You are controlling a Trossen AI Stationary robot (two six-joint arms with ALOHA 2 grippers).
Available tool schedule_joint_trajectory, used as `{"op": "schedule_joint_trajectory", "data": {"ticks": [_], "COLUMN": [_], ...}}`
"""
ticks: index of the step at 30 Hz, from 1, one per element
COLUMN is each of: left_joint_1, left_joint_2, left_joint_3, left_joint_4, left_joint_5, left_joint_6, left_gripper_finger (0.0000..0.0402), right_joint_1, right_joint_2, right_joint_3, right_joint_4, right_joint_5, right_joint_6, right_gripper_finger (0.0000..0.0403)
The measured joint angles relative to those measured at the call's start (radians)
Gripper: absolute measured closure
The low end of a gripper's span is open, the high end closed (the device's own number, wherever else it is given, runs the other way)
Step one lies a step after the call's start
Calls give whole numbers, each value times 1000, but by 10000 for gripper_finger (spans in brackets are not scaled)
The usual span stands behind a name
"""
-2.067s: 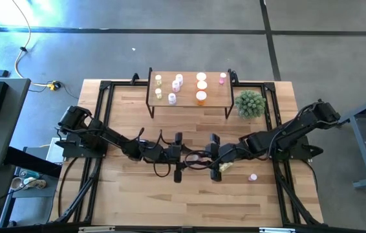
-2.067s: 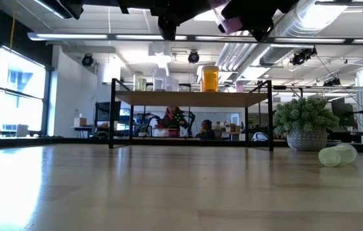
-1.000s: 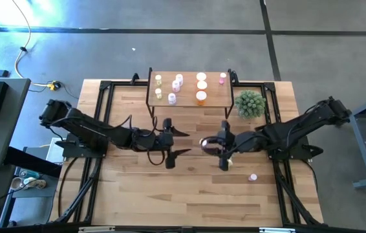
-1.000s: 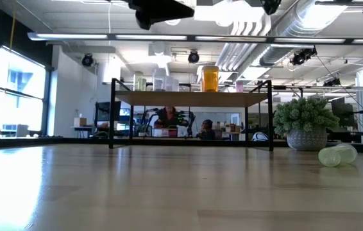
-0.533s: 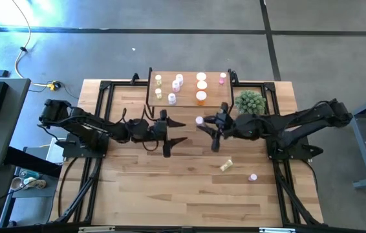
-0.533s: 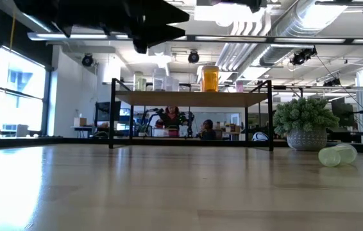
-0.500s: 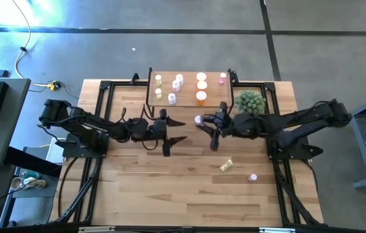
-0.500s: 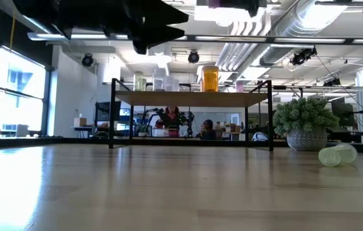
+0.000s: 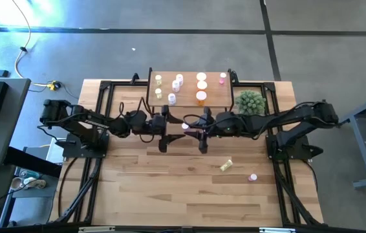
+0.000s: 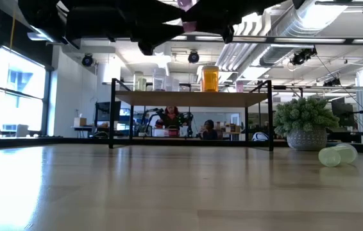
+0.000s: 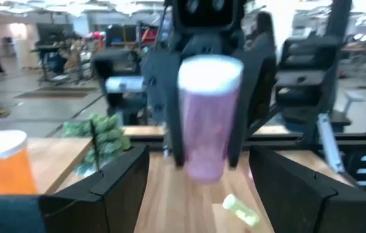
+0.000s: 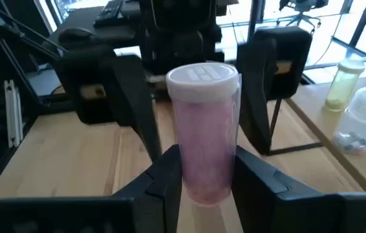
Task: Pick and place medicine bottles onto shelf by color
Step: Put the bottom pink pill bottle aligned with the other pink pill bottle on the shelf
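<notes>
Your right claw [image 9: 194,127] is pinching a pink bottle [image 9: 185,125], upright with its white cap on top, in the air just in front of the shelf [image 9: 189,98] and near the middle of the surface [image 9: 170,188]. In the right wrist view the bottle [image 12: 204,133] stands between the two dark fingers [image 12: 167,178], which press on its lower sides. Your left claw [image 9: 170,128] faces it from the other side with its fingers spread; in the left wrist view those fingers [image 11: 121,178] stand wide apart and the bottle [image 11: 207,116] hangs between them without touching either. Both claws are raised well above the surface, showing only at the upper edge of the low view, where the bottle [image 10: 186,14] is half hidden. On the shelf you have small bottles standing in groups: yellow-green ones [image 9: 158,87] toward its left end, pale pink or white ones [image 9: 176,85] next to them, orange ones [image 9: 201,96] right of the middle, and one pink bottle [image 9: 222,78] near the back right corner. A yellow-green bottle [image 9: 226,165] lies on its side on the surface toward the right edge, and another pink bottle [image 9: 253,177] sits nearer the front right corner. A green plant [image 9: 249,103] stands just right of the shelf, near the back right corner of the surface.
</notes>
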Motion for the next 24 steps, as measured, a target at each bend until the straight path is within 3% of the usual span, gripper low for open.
{"op": "schedule_joint_trajectory", "data": {"ticks": [4, 17, 24], "left_joint_1": [1, 1, 1], "left_joint_2": [0, 0, 0], "left_joint_3": [0, 0, 0], "left_joint_4": [46, 100, 59], "left_joint_5": [40, 32, 32], "left_joint_6": [0, -53, -63], "left_gripper_finger": [147, 147, 147], "right_joint_1": [0, 7, 8], "right_joint_2": [1, 59, 75], "right_joint_3": [0, 0, 0], "right_joint_4": [-18, 77, 110], "right_joint_5": [-13, -55, -51], "right_joint_6": [13, 10, -6], "right_gripper_finger": [300, 300, 300]}}
